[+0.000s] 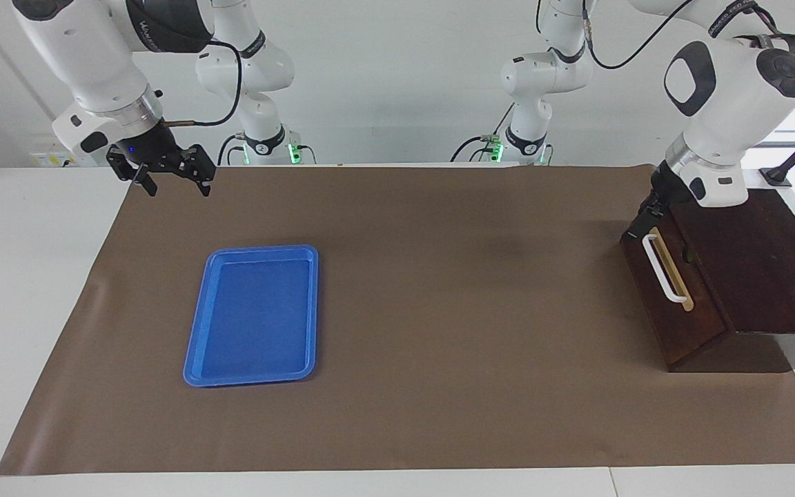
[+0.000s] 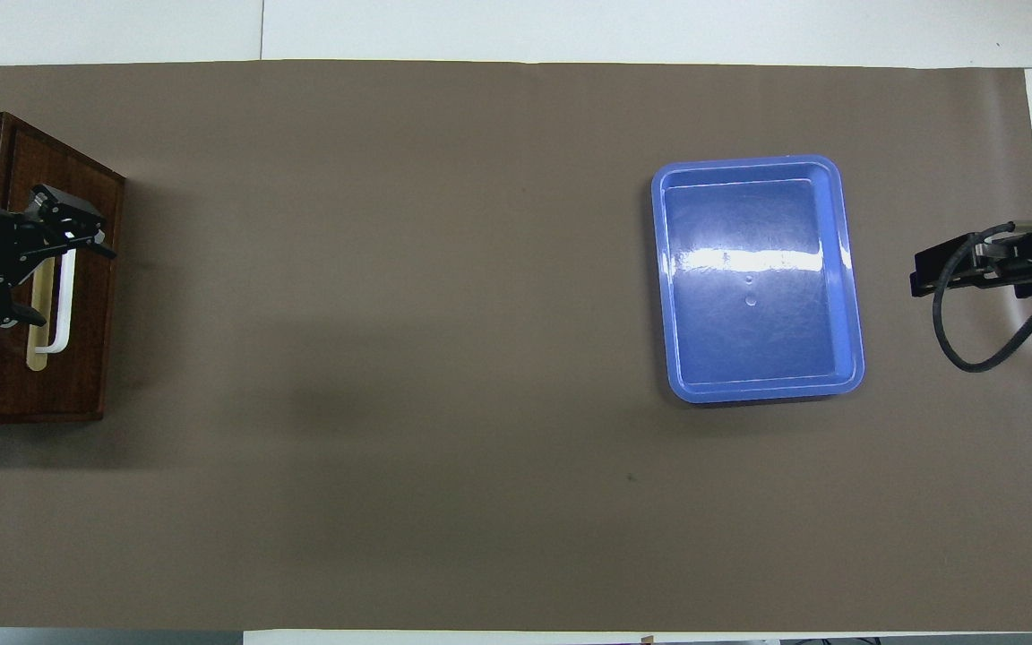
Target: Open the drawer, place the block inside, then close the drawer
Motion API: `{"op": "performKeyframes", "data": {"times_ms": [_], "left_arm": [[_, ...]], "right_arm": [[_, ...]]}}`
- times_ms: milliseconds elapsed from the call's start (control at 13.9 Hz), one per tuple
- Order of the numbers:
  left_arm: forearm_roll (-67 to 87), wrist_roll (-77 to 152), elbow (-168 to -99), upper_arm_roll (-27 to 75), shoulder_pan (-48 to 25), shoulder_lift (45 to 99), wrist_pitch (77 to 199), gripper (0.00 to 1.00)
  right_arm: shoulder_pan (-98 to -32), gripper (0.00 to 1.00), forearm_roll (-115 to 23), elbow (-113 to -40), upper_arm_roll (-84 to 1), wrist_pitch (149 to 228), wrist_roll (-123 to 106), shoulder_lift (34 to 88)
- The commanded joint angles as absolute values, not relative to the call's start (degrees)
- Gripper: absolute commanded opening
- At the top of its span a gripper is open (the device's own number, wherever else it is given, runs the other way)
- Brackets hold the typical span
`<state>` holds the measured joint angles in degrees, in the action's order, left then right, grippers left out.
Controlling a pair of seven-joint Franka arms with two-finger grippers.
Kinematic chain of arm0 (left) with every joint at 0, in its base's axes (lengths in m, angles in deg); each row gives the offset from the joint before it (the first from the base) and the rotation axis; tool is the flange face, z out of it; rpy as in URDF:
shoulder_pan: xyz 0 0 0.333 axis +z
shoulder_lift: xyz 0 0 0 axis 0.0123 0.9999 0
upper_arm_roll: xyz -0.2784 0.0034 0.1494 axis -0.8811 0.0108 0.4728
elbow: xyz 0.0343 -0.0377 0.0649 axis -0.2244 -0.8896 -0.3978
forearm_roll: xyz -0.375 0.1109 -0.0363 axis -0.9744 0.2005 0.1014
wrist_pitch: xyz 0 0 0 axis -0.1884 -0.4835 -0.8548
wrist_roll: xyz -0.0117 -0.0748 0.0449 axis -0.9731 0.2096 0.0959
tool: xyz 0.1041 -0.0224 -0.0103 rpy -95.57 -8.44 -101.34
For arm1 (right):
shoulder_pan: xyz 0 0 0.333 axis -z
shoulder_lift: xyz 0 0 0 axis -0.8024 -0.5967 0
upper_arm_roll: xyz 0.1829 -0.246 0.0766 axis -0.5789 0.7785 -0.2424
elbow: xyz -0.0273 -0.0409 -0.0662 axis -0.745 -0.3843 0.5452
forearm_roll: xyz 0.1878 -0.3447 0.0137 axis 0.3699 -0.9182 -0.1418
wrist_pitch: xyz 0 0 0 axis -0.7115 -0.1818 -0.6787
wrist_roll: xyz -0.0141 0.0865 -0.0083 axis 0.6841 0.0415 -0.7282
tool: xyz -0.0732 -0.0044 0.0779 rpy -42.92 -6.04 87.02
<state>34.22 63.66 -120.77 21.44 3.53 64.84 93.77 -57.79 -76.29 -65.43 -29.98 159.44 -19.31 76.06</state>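
Observation:
The drawer [image 1: 673, 304] of the dark brown wooden box sits flush with the box at the left arm's end of the table. Its white bar handle [image 1: 665, 270] lies on a tan strip. My left gripper [image 2: 59, 278] hangs open over the handle [image 2: 68, 296], holding nothing. In the facing view the left gripper [image 1: 648, 212] shows plainly below its white wrist. My right gripper [image 1: 178, 188] waits open and empty in the air over the mat's edge at the right arm's end, also seen from overhead [image 2: 964, 267]. The block is out of view.
A flat blue tray [image 1: 259, 250] with nothing in it lies on the brown mat toward the right arm's end, also visible from overhead [image 2: 749, 163]. The brown mat [image 1: 453, 290] covers most of the white table.

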Motion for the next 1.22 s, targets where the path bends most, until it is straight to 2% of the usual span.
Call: {"op": "performKeyframes", "data": {"times_ms": [0,216,576,720,864,1152], "left_arm": [[34.52,50.96,-117.93,21.57,1.76,65.21,90.0,1.0],[34.26,39.33,-119.07,21.57,2.63,63.46,89.13,1.0],[35.04,31.48,-116.79,20.51,3.87,63.45,84.83,1.0],[34.96,29.21,-118.1,19.98,5.01,60.92,86.22,1.0],[35.04,24.11,-119.68,20.51,4.14,60.2,86.84,1.0],[35.13,23.74,-118.55,20.68,1.86,60.2,86.22,1.0]], "right_arm": [[-57.14,1.0,-76.79,-67.06,-30.59,159.95,-18.63,77.47],[-57.14,1.0,-76.79,-67.06,-30.59,159.95,-18.63,77.47],[-57.14,1.0,-76.79,-66.97,-30.59,159.95,-18.63,77.47],[-57.14,1.0,-76.79,-67.06,-30.59,159.87,-18.63,77.47],[-57.14,1.0,-76.79,-67.06,-30.59,159.87,-18.63,77.47],[-57.14,1.0,-76.79,-67.06,-30.59,159.87,-18.63,77.47]]}}
